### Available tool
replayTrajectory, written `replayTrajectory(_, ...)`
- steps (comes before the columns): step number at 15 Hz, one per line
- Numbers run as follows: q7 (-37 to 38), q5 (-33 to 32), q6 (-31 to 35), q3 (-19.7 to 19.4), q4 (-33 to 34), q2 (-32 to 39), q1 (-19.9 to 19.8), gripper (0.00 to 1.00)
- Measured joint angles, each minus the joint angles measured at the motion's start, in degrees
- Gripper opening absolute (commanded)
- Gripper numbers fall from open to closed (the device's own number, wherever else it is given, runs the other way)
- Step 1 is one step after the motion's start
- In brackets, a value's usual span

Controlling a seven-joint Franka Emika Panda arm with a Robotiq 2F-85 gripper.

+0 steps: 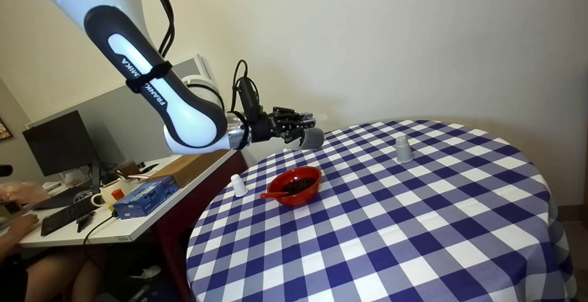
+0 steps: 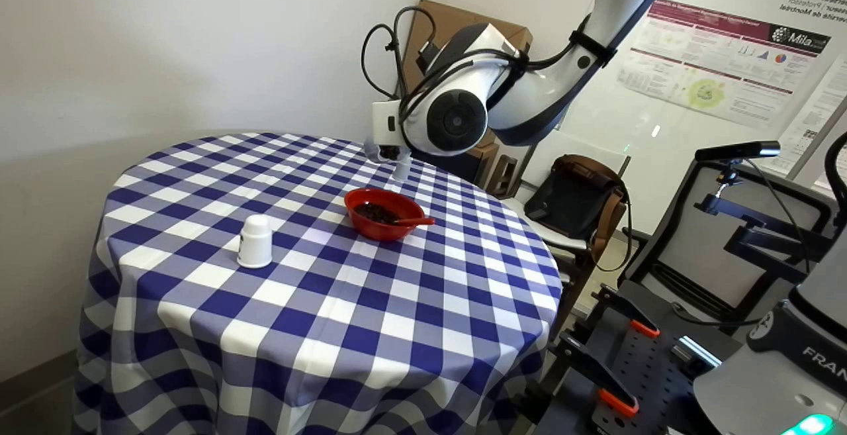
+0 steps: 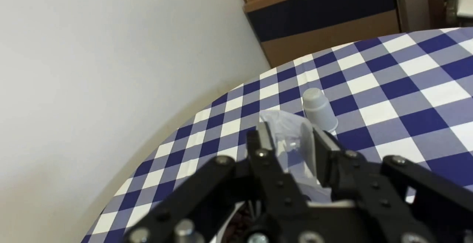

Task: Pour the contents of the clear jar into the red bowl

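Observation:
My gripper point(image 1: 307, 122) is shut on the clear jar point(image 1: 312, 139), which it holds up in the air, tilted. In the wrist view the jar point(image 3: 288, 128) sits between the two fingers, and the checked cloth shows through its wall; I see no contents in that part. Standing on the table, lower than the gripper, is the red bowl point(image 1: 305, 198), with dark pieces inside. The bowl point(image 2: 380, 231) also shows below the arm in an exterior view. Dark reddish pieces point(image 3: 238, 224) appear at the wrist view's bottom edge; what holds them is unclear.
A red spoon point(image 1: 274, 195) leans over the bowl's rim. White cup stacks stand on the checked tablecloth point(image 1: 413, 228): one stack point(image 1: 404, 149) beyond the gripper, another stack point(image 1: 239, 185) beside the bowl. A wall runs along the table's far side; a desk with a blue box point(image 1: 146, 196) adjoins it.

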Motion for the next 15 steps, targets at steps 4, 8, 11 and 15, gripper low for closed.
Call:
replayTrajectory(4,2.64,-5.64,-7.8,1.47,-3.9,0.01,0.39,0.09)
replayTrajectory(8,3.66,-9.91,-14.99,2.25,-7.21,0.16,0.87,0.09)
replayTrajectory(11,4.16,-12.02,-19.81,2.42,-8.82,0.66,1.03,0.09)
replayTrajectory(15,5.88,-13.97,-25.72,2.43,-9.71,1.8,1.03,0.09)
